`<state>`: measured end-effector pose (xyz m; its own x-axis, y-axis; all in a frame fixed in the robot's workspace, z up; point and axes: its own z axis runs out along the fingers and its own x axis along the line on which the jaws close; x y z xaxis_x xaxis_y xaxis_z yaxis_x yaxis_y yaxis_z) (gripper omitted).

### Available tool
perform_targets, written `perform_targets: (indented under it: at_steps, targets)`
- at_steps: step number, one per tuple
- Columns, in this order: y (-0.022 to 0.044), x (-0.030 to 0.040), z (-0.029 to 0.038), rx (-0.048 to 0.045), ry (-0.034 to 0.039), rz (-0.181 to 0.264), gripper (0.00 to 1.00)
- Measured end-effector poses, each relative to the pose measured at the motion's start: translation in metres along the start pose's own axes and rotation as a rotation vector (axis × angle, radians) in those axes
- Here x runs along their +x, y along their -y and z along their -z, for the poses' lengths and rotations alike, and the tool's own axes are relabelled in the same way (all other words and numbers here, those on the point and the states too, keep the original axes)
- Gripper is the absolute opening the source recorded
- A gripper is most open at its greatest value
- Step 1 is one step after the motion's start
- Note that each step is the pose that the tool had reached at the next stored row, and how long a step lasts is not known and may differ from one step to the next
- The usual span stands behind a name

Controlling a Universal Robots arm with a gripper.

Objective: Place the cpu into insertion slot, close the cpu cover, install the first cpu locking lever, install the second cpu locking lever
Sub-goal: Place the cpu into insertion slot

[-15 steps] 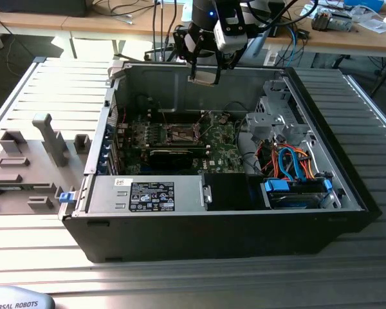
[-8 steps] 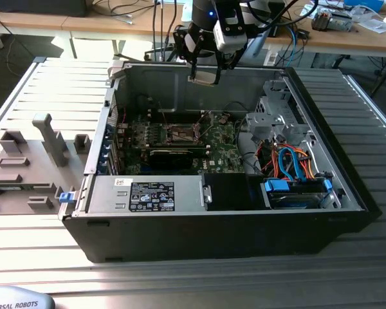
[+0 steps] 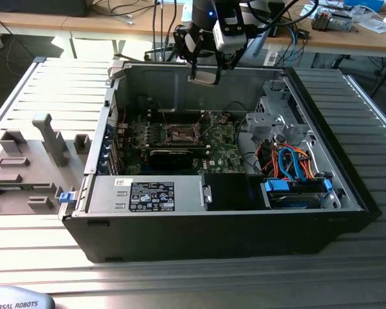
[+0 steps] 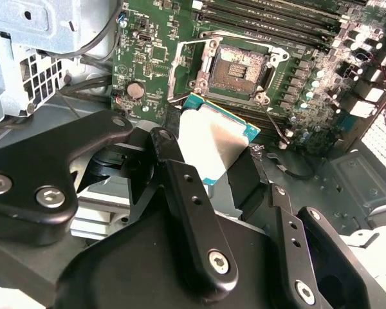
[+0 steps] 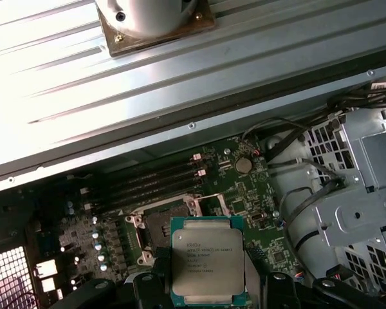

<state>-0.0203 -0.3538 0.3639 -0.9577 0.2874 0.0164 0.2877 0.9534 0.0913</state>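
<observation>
The pincer (image 3: 204,76) was clamped on the cpu (image 5: 208,261), which sat between its fingers, above and apart from the open insertion slot (image 4: 235,67).

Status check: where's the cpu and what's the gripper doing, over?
Gripper shut on the cpu, held above the motherboard. Socket bare, pins showing. Nothing seen between cpu and socket.

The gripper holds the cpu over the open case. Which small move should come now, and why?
Probably a slow descent toward the socket, with a slight sideways correction. The gripper holds the cpu well above the motherboard. The socket looks open and empty, and in both wrist views the cpu sits off to one side of it.
</observation>
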Motion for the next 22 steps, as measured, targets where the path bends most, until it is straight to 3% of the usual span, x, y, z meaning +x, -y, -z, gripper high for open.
perform_targets:
  at_steps: [22]
  targets:
    - [0.0, 0.0, -0.0003, -0.0006, 0.0035, -0.038, 0.54]
